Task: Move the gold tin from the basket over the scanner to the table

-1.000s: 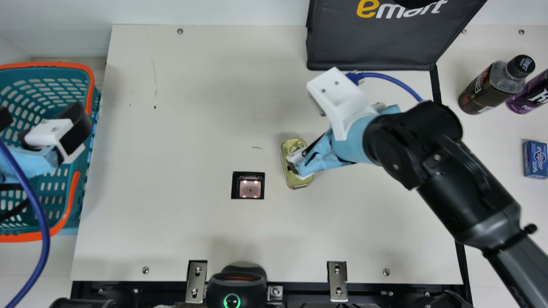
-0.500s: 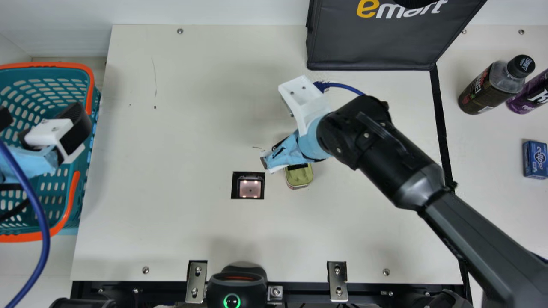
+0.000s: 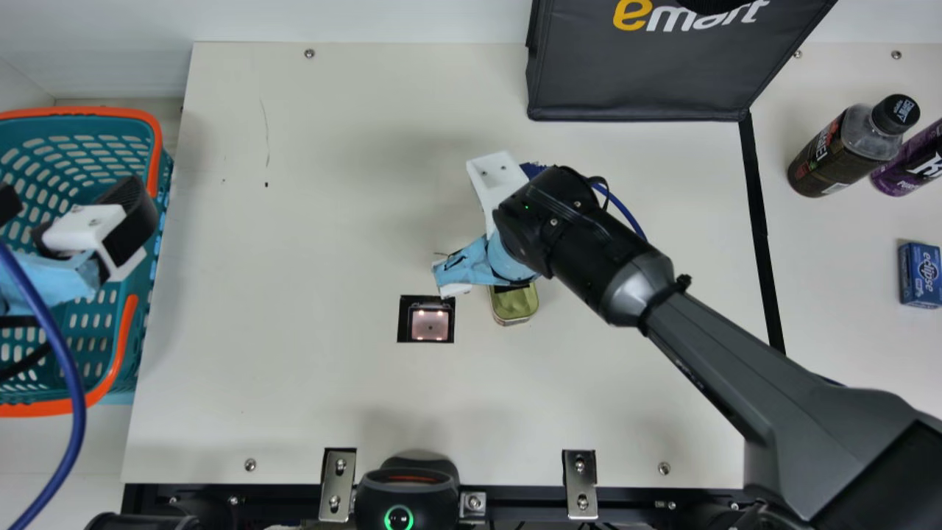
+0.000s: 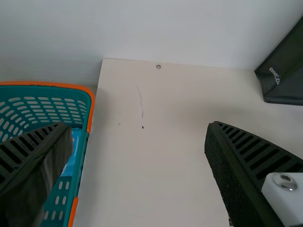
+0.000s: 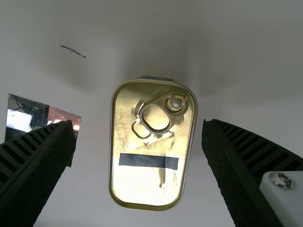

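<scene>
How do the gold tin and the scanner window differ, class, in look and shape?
The gold tin has rounded corners; the scanner window has square ones. The tin carries a ring pull, while the window has a black surround and glowing lights. Both face up from the table.

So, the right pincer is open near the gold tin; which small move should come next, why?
Probably lower the right pincer slightly toward the gold tin: in its wrist view the open fingers frame it, and the tin lies beside the scanner, ungripped.
</scene>
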